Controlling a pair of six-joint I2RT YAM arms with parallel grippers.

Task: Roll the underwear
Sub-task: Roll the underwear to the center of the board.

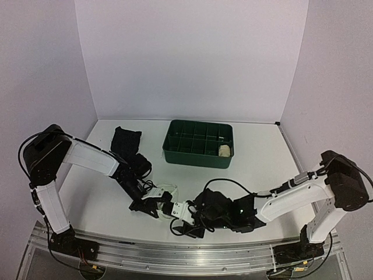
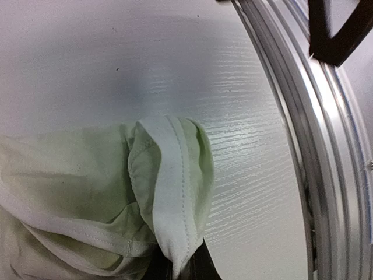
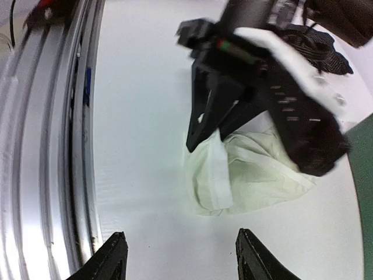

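Note:
The white underwear (image 2: 87, 192) lies crumpled near the table's front edge (image 1: 165, 190). My left gripper (image 2: 178, 265) is shut on a folded hem of it, and the pinch shows in the right wrist view, where the dark fingers (image 3: 201, 131) hold the cloth (image 3: 245, 169). My right gripper (image 3: 185, 259) stands open just short of the garment with nothing between its fingers; from above it (image 1: 176, 217) faces the left gripper (image 1: 152, 205). The black underwear (image 1: 125, 140) lies flat at the back left. A cream roll (image 1: 224, 150) sits in a compartment of the tray.
The green divided tray (image 1: 198, 156) stands at the back centre. The metal rail (image 1: 192, 251) runs along the near table edge, close to both grippers (image 3: 64, 146). White walls close in the table on three sides.

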